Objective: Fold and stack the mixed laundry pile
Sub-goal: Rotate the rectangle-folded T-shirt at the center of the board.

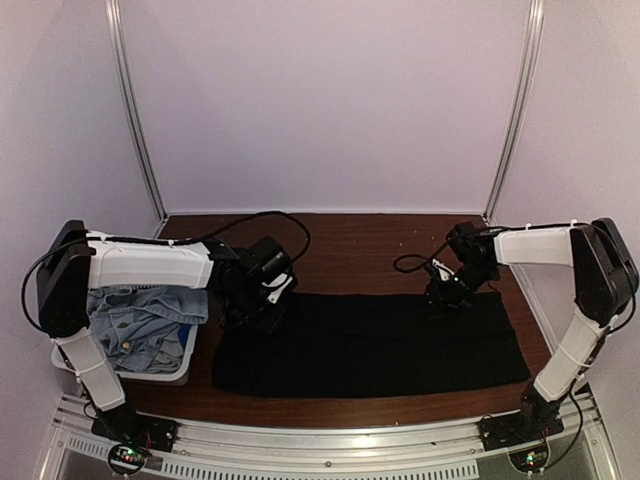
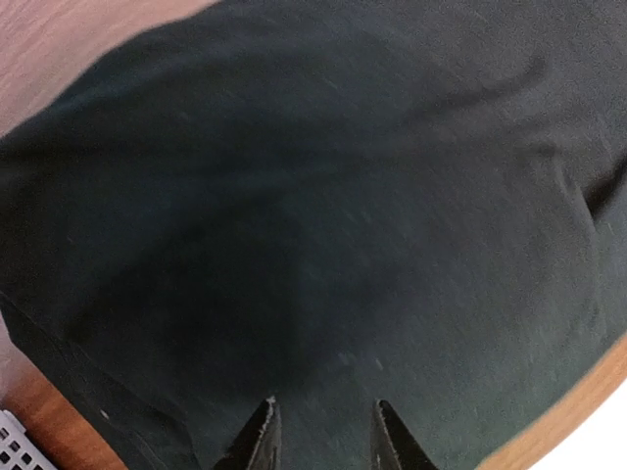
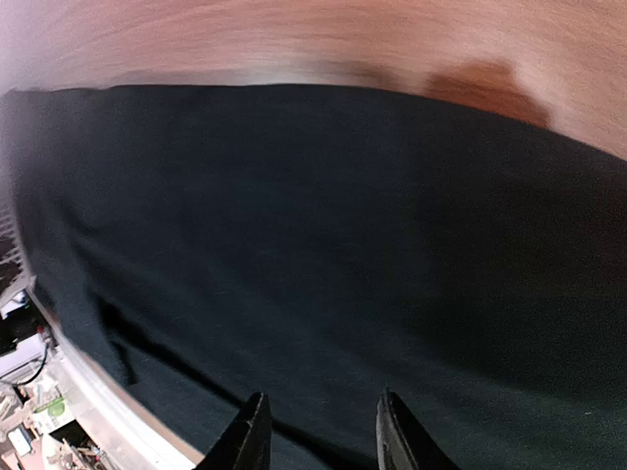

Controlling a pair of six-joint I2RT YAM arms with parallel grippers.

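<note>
Currently the black shirt (image 1: 370, 345) lies spread flat as a wide rectangle on the wooden table (image 1: 350, 245), centre-front. Left gripper (image 2: 323, 403) sits over its far-left corner, fingers parted, nothing between them. Right gripper (image 3: 321, 397) sits over the far edge, fingers likewise parted and empty. The light-blue denim piece (image 1: 140, 315) lies bunched in the white basket (image 1: 185, 365), left of the shirt.

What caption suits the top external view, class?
Left gripper and right gripper open at far edge of a spread black garment; light-blue denim garment in white plastic basket.
</note>
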